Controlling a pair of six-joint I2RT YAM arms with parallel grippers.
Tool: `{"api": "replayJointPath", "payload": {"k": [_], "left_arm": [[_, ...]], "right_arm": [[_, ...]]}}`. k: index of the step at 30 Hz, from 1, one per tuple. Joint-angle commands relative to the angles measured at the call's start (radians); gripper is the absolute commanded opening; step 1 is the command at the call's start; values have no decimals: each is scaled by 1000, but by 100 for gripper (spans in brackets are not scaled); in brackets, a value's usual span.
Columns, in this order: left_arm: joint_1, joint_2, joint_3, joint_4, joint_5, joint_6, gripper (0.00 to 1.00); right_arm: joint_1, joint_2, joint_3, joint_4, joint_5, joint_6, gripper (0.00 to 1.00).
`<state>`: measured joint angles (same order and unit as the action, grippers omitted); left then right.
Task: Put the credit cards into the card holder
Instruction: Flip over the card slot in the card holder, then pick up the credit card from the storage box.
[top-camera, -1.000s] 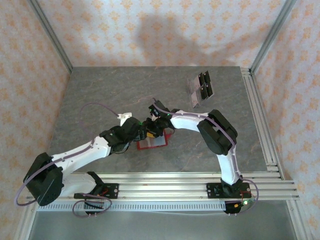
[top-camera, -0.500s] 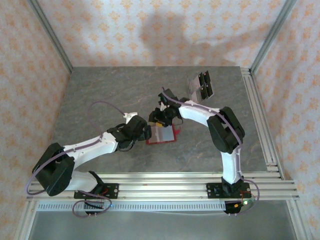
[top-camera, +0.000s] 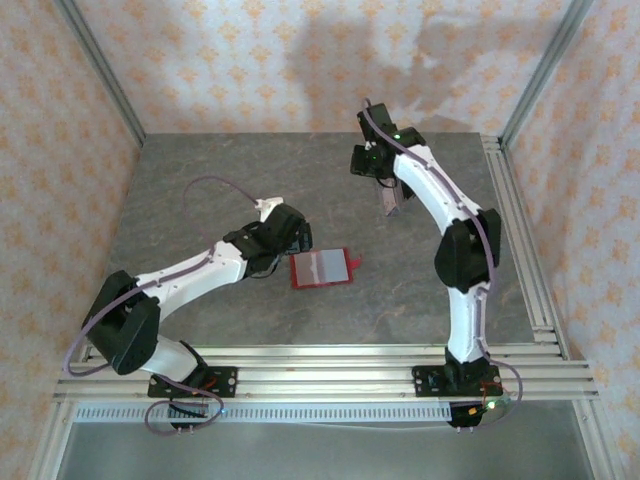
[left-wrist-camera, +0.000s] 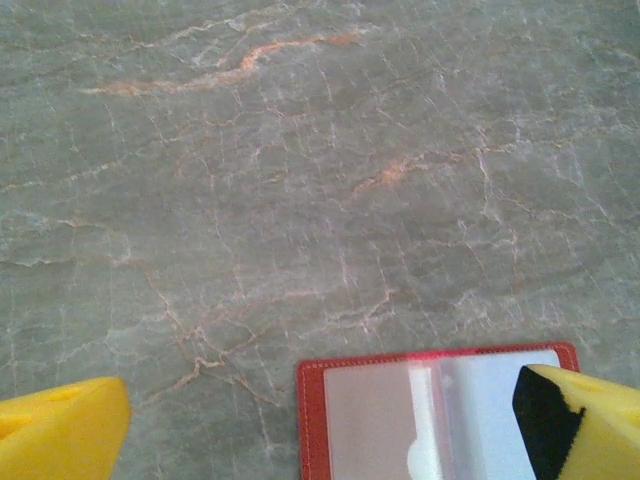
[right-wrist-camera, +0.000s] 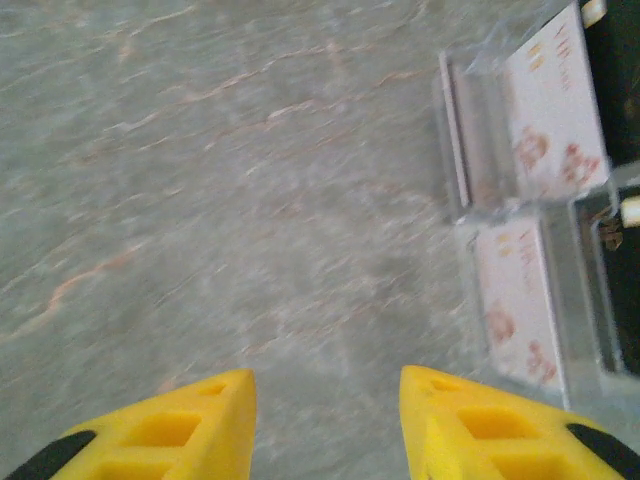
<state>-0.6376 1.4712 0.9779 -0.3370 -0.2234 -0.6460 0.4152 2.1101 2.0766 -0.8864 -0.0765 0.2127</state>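
Observation:
The card holder (top-camera: 322, 268) lies open and flat mid-table, red with a clear inner sleeve and a small tab on its right edge. My left gripper (top-camera: 292, 240) is just to its upper left, open. In the left wrist view the card holder (left-wrist-camera: 430, 415) lies below the wide-spread yellow fingers (left-wrist-camera: 62, 432), with nothing gripped by the left gripper (left-wrist-camera: 320, 430). The credit cards (right-wrist-camera: 520, 300) stand in a clear rack (top-camera: 392, 197) at the back. My right gripper (right-wrist-camera: 325, 420) is open beside it, left of the cards, and empty; from above, the right gripper (top-camera: 372, 165) is at the rack's upper left.
Grey marble tabletop (top-camera: 200, 190) with patterned walls behind and at both sides. Aluminium rails (top-camera: 520, 240) run along the right and near edges. The right arm reaches over the rack and hides part of it.
My right arm has swung from the card holder to the back of the table, by the card rack. The left gripper has drawn off the card holder, which now lies uncovered.

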Motion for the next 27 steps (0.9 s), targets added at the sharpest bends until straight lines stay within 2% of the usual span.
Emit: {"api": "replayJointPath", "payload": {"k": [1, 7, 9, 27], "left_arm": [[23, 22, 36, -31, -44, 18, 100], [47, 41, 57, -40, -32, 33, 100], [53, 48, 62, -43, -25, 36, 100], [55, 68, 60, -50, -13, 32, 100]], "right_arm": [[6, 145, 135, -148, 196, -116, 40], [-12, 389, 464, -246, 305, -179, 33], [-20, 437, 524, -250, 320, -188, 32], [-49, 536, 525, -123, 345, -194, 21]]}}
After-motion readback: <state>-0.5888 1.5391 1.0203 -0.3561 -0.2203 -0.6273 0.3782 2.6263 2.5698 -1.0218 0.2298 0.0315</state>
